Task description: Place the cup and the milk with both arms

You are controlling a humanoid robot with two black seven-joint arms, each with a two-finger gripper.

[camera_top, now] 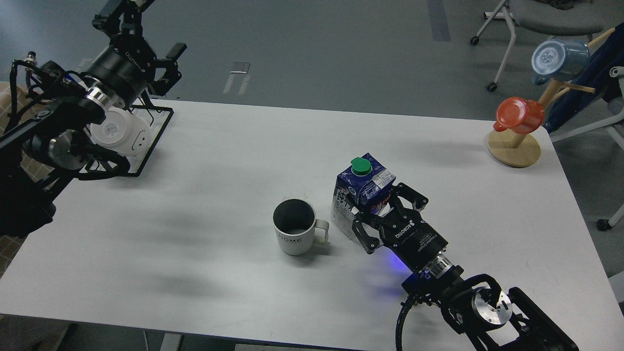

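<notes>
The cup (pixel 294 232), a cream ribbed mug with a dark inside and "HOME" lettering, stands upright near the table's middle with its handle to the right. My right gripper (pixel 380 207) is shut on the milk (pixel 363 187), a dark blue and white carton with a green cap. The carton is upright just right of the cup's handle; I cannot tell whether its base touches the table. My left gripper (pixel 146 36) is open and empty, raised above the table's far left corner, far from the cup.
A black wire rack (pixel 146 141) with white mugs (pixel 119 131) sits at the far left under my left arm. A wooden stand (pixel 515 148) with an orange cup (pixel 519 116) and a blue cup (pixel 558 59) is at the far right. A chair stands behind it.
</notes>
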